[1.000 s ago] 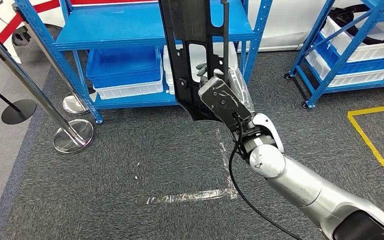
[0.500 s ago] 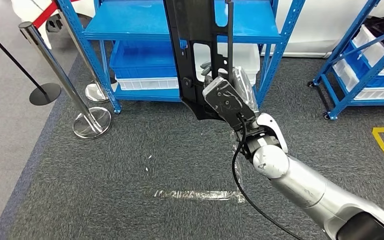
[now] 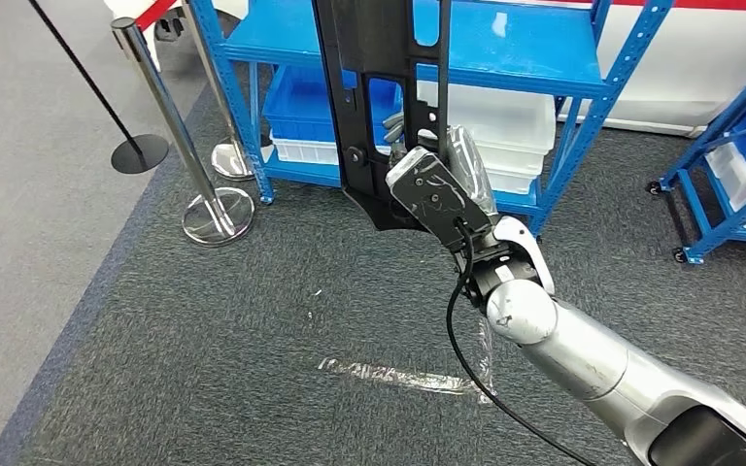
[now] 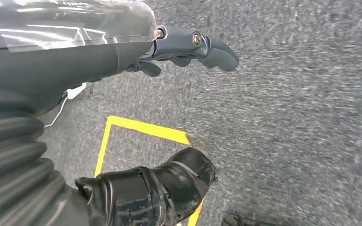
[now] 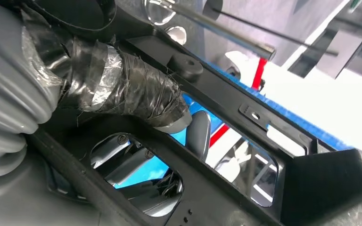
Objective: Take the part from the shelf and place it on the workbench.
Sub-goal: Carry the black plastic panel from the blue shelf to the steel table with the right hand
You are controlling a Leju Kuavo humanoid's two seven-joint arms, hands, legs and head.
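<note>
**A:** Head view first. What have you got?

**B:** My right hand (image 3: 434, 184) is up at centre frame, fingers wrapped on the black part (image 3: 374, 97). It stands upright and runs off toward twelve o'clock. My silver right arm (image 3: 583, 354) comes in from five o'clock, with a black cable (image 3: 457, 340) looping down off the wrist.

**A:** And behind the part?

**B:** The blue shelf (image 3: 505, 44), straight behind it. A blue bin (image 3: 306, 112) sits on the lower level at about eleven o'clock from my hand, a white bin (image 3: 510, 126) at about two o'clock. Two chrome stanchions (image 3: 194, 146) stand on the floor out at nine to ten o'clock. Grey carpet (image 3: 204, 320) below, with a strip of clear tape (image 3: 398, 377) stuck to it at six o'clock. A second blue rack (image 3: 729, 165) is at three o'clock.

**A:** Left wrist view?

**B:** My left hand (image 4: 188, 44) hangs over the carpet, fingers stretched out and apart, nothing in them. A yellow taped outline (image 4: 141, 129) lies on the floor beneath.

**A:** Right wrist view?

**B:** Close in on the grip. My thumb (image 5: 127, 92), wrapped in black tape, presses across one rail of the part (image 5: 217, 103), and my grey fingers (image 5: 136, 162) show through a cut-out in its frame from the far side. So I'm clamped on it, thumb one side, fingers the other. Blue shelf shows through the openings.
</note>
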